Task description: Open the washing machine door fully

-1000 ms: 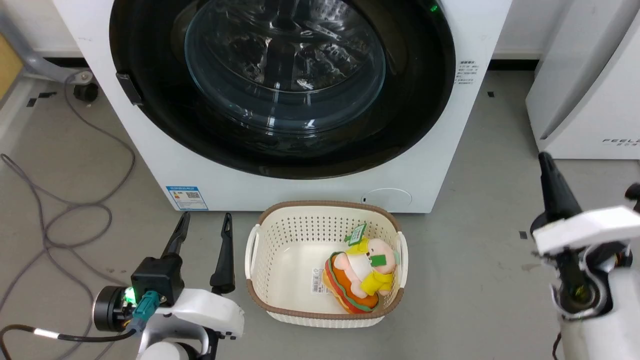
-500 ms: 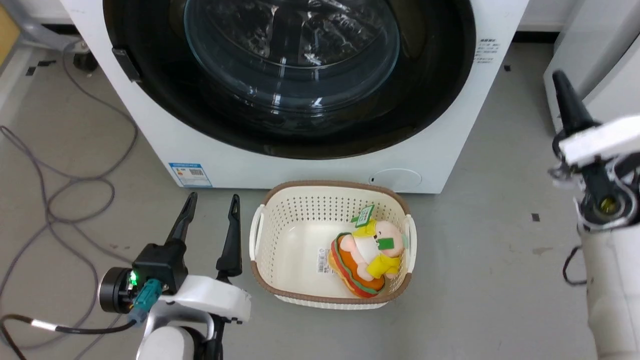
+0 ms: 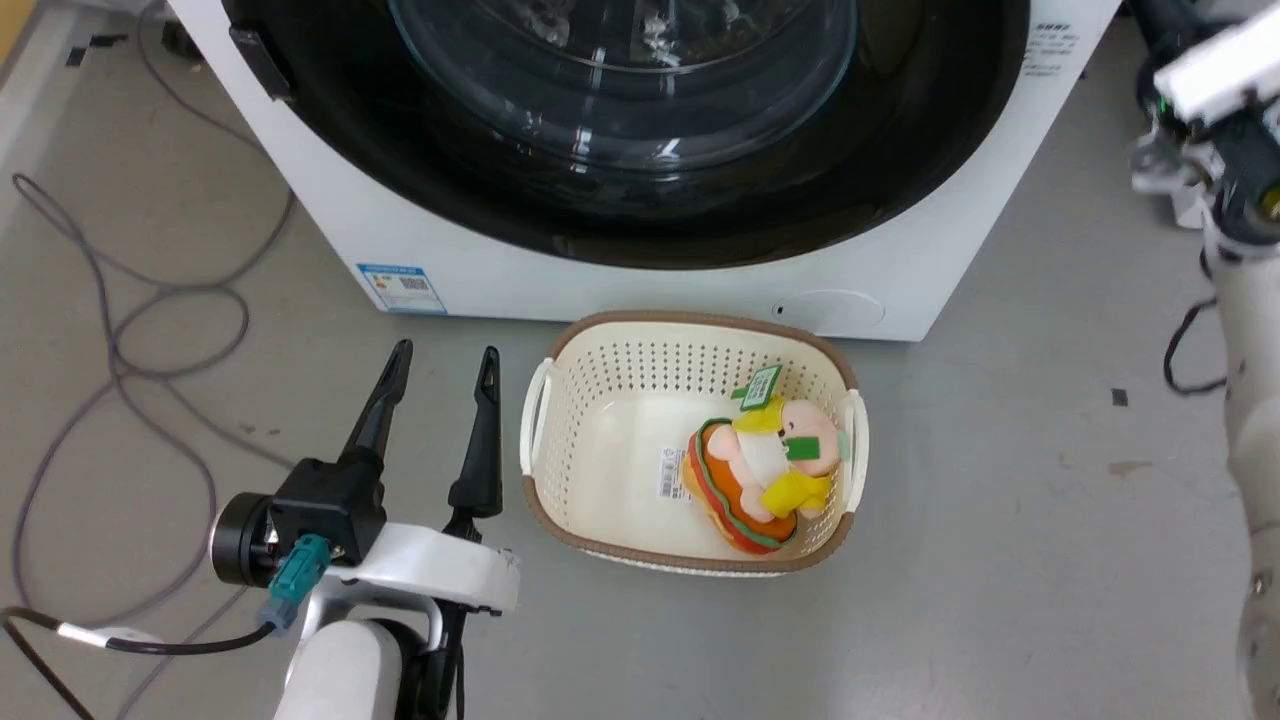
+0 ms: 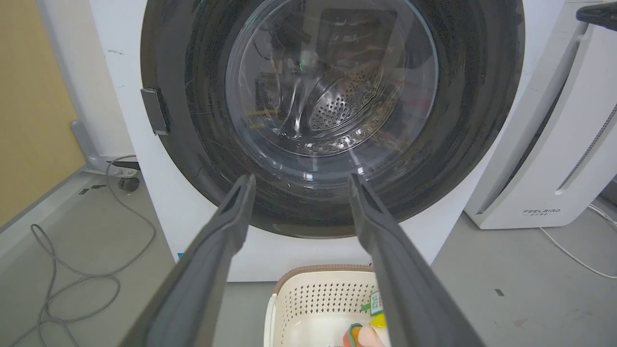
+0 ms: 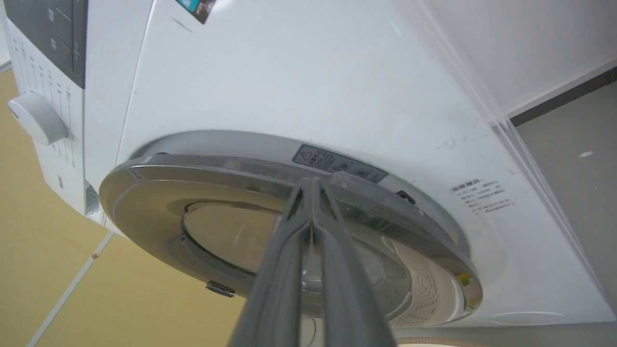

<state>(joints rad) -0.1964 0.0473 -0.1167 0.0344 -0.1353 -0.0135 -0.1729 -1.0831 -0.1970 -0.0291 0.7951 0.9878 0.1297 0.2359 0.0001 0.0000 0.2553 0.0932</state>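
The white washing machine (image 3: 640, 290) fills the top of the head view, and its glossy black washing machine door (image 3: 900, 150) with the clear glass bowl (image 3: 620, 90) lies flat against the front. My left gripper (image 3: 442, 365) hovers open over the floor left of the basket, holding nothing. In the left wrist view that left gripper (image 4: 299, 183) points at the door (image 4: 193, 144). My right wrist (image 3: 1215, 75) is raised beside the machine's right side. In the right wrist view the right gripper (image 5: 313, 180) is shut, its tips at the door's rim (image 5: 159, 193); contact cannot be told.
A cream basket (image 3: 700, 322) holding a burger-shaped plush toy (image 3: 760, 470) stands on the floor just in front of the machine. Grey cables (image 3: 130, 330) loop across the floor at the left. A white FEELBIRD appliance (image 4: 554, 144) stands to the machine's right.
The head camera has shifted, sliding the whole picture. My right gripper has moved forward and slightly up to the door's right edge. The left gripper keeps its place beside the basket.
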